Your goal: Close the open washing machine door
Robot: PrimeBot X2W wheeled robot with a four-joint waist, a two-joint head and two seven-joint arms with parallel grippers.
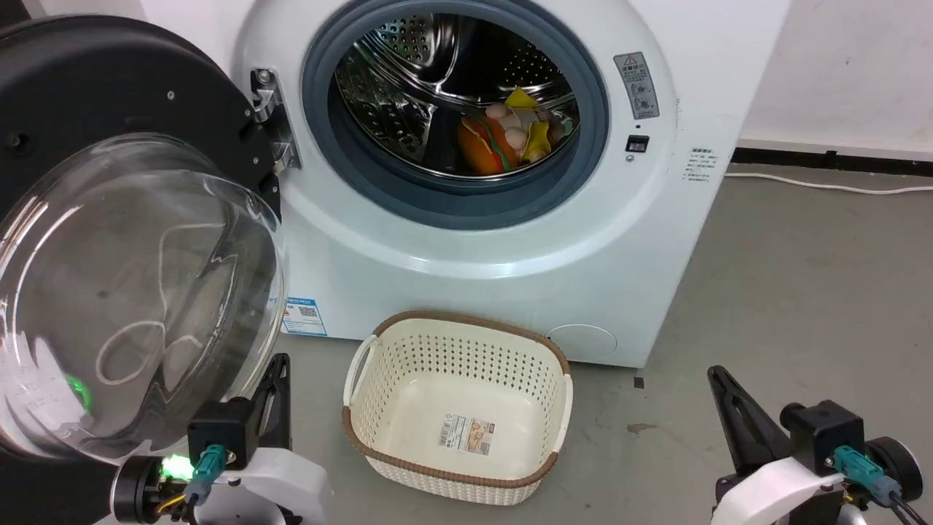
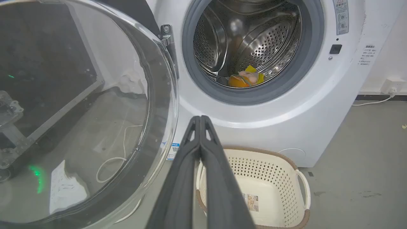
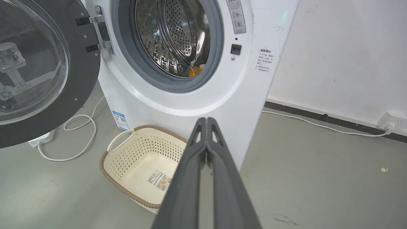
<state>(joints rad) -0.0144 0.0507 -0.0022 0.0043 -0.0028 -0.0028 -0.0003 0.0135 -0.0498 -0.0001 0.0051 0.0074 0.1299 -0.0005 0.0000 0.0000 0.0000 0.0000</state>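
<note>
Two empty grippers near, left gripper and right gripper, fingers pressed together; washing machine door swung wide open at left of washing machine; cream basket on floor in front

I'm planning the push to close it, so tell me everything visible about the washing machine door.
The washing machine door is round: a wide glossy black rim around a bulging clear glass bowl. It stands wide open left of the drum, hung on a metal hinge. The shut left gripper sits beside its lower edge; contact is unclear.
</note>
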